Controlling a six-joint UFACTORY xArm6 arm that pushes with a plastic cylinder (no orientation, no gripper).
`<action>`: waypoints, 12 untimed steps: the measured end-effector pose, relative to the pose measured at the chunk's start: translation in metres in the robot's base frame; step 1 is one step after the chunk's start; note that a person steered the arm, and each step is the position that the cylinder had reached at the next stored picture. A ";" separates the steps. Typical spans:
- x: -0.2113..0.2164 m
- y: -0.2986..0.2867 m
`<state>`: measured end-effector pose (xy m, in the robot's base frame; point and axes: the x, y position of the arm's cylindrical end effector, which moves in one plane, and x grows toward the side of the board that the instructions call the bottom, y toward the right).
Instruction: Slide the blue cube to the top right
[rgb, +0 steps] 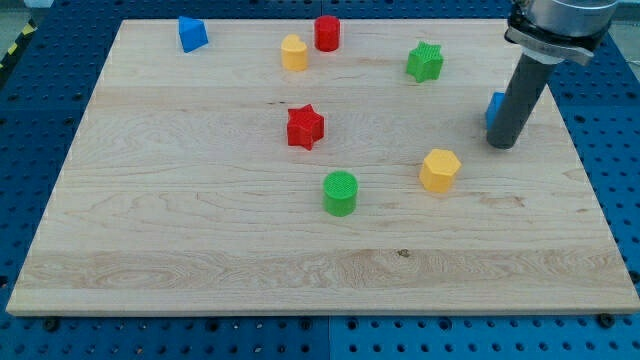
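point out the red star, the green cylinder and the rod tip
red star (305, 127), camera view, centre of its top face
green cylinder (340, 188), camera view, its round top face
my tip (503, 144), camera view, the rod's lower end, just right of the mostly hidden blue cube (494, 106)

A robotics lab bench: a pale wooden board (300, 230) lies on a blue perforated mounting table (610, 150), with yellow-and-black hazard tape (15, 45) at the view's top-left edge. Small coloured plastic test blocks dot the board beneath a robot arm's dark rod (515, 105).
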<state>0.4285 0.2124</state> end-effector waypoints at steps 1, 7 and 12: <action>0.000 0.008; -0.085 -0.002; -0.154 -0.008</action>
<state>0.2748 0.2043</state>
